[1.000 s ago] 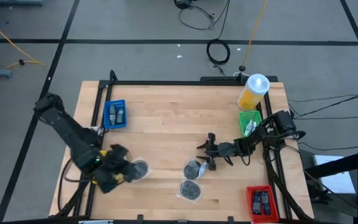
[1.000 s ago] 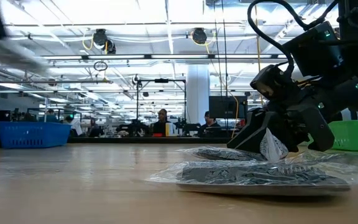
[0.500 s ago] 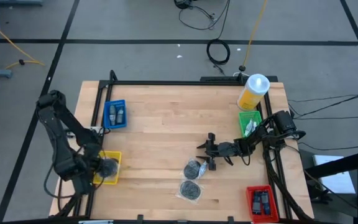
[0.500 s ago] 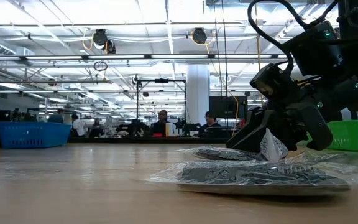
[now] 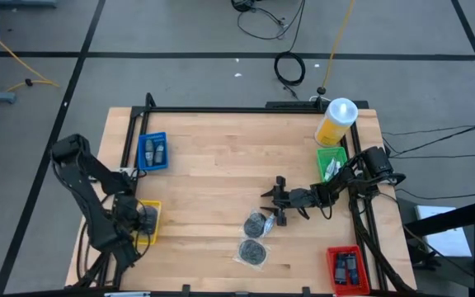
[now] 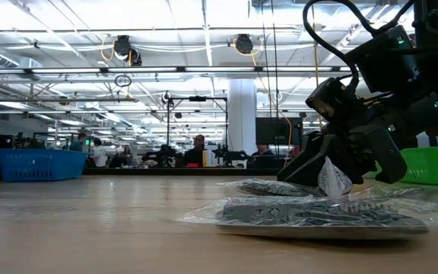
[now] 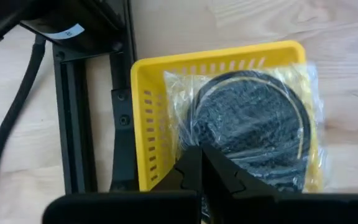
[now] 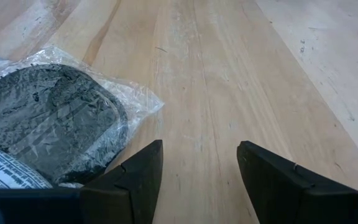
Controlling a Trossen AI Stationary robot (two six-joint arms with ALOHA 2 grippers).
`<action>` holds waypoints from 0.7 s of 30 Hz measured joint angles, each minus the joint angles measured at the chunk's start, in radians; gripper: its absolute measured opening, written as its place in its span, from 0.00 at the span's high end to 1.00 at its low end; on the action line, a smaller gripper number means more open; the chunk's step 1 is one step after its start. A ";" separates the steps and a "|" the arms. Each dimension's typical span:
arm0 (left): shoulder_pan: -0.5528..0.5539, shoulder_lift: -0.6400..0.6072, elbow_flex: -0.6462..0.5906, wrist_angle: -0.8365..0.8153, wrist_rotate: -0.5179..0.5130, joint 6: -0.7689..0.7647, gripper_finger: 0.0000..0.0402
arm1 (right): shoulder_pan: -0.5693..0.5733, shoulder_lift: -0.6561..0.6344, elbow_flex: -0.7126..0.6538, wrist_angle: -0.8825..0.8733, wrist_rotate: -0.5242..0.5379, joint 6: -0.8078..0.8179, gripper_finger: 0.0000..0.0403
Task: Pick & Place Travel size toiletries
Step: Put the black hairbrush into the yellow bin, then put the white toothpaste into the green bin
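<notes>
The left tool [image 7: 199,163], fingers pressed together, hangs over the yellow bin [image 5: 147,224] at the desk's [image 5: 221,157] left edge, where a bagged dark bundle [image 7: 250,127] lies. The right tool [image 5: 275,198], fingers spread and holding nothing, sits mid-desk beside two more bagged bundles [image 5: 258,223]. Travel size toiletries [image 5: 155,151] rest in the blue bin [image 5: 152,136] near the far-left corner.

Two bagged dark bundles [image 5: 256,238] mid-table (clear wrap), another in yellow bin [image 5: 153,216], red bin [image 5: 330,257], yellow bottle [image 5: 335,124]
</notes>
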 joint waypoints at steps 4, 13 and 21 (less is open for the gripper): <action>0.010 0.054 0.000 -0.001 0.037 -0.002 1.00 | 0.000 0.000 0.000 0.000 0.000 0.000 0.51; 0.014 0.070 0.000 0.004 0.059 0.041 0.95 | 0.000 0.000 0.000 0.000 0.000 0.000 0.51; 0.039 -0.072 0.006 -0.040 0.024 0.131 0.59 | 0.024 -0.075 -0.017 -0.013 0.002 -0.005 0.51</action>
